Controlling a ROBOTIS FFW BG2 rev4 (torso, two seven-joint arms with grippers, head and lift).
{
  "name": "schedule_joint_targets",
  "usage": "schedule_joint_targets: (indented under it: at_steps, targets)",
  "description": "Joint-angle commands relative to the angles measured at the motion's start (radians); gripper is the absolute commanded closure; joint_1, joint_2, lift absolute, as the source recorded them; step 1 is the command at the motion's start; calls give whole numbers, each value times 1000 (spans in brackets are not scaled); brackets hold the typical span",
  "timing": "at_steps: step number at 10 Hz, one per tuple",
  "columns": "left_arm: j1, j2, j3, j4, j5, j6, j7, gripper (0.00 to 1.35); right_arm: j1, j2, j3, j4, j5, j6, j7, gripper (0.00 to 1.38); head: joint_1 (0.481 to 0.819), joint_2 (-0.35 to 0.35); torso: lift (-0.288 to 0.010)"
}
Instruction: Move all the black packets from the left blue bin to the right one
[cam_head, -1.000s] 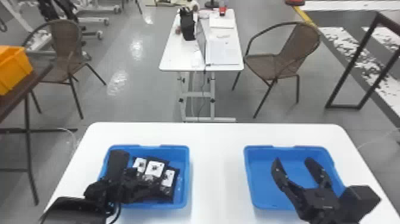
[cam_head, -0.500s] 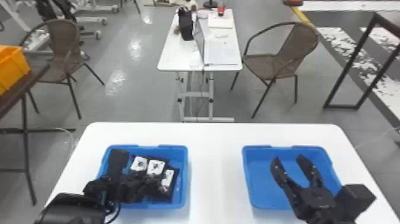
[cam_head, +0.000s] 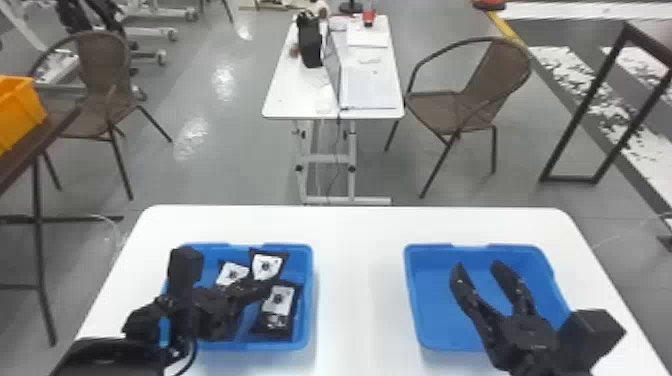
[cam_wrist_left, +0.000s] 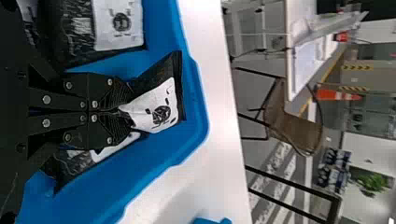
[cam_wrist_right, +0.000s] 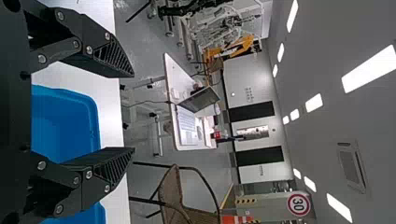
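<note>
In the head view my left gripper (cam_head: 262, 286) is over the left blue bin (cam_head: 309, 300), which holds several black packets with white labels. The left wrist view has my left gripper (cam_wrist_left: 114, 112) shut on the lower end of a black packet (cam_wrist_left: 161, 107), its label facing out. Another packet (cam_wrist_left: 100, 28) lies to one side of it and one (cam_wrist_left: 70, 165) partly beneath the fingers. My right gripper (cam_head: 477, 270) stands open over the right blue bin (cam_head: 412, 300), nothing between its fingers; the right wrist view has the right gripper (cam_wrist_right: 133, 112) with fingers wide apart.
Both bins stand on a white table (cam_head: 357, 280), a gap of tabletop between them. Beyond it are a second white table (cam_head: 295, 95) with a laptop, and wicker chairs (cam_head: 475, 85). An orange crate (cam_head: 20, 112) sits on a dark table at left.
My left gripper has closed on one packet in the left bin. The right gripper has moved slightly left over its bin, its fingers a little closer together.
</note>
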Motion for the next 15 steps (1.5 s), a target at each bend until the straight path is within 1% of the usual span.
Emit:
schedule_joint_targets:
  at_steps: [1,2,3,4,5,7,8,9,10,11,13,14,15]
  targets:
    - [31,-2,-7,-70,106,-155,-61,1197,-3,0,2,-1,-9,0,7,510,695,-1,0]
    - [32,6,-39,-96,186,-170,-99,1197,-11,0,5,0,-21,0,16,510,695,-13,0]
    - [26,13,-89,-108,246,-167,-105,1197,-27,-1,6,11,-43,0,50,510,695,-39,0]
    - [17,19,-118,-106,292,-165,-125,1197,-64,-3,20,38,-78,1,92,510,695,-56,0]
    - [-5,23,-139,-88,321,-156,-170,1197,-101,-3,39,60,-106,5,120,510,695,-70,0]
    - [-81,23,-187,-31,346,-124,-266,1199,-175,-3,58,114,-146,18,189,510,695,-79,0]
    - [-132,23,-217,26,360,-122,-309,1199,-201,-3,66,120,-150,35,201,510,695,-84,0]
    - [-172,23,-247,76,363,-124,-334,1199,-222,-3,74,126,-164,49,218,510,695,-93,0]
    - [-199,21,-268,116,366,-128,-349,1199,-239,-4,88,134,-182,60,231,510,695,-100,0]
    - [-210,18,-282,133,364,-121,-358,1199,-259,-9,106,137,-196,69,235,510,695,-103,0]
    - [-218,12,-303,142,364,-119,-363,1199,-287,-12,128,140,-236,115,258,510,695,-99,0]
    - [-224,4,-303,142,364,-121,-364,1199,-294,-13,134,147,-236,126,266,506,695,-95,0]
    - [-229,0,-305,142,363,-125,-366,1199,-308,-13,146,173,-259,133,287,499,695,-94,0]
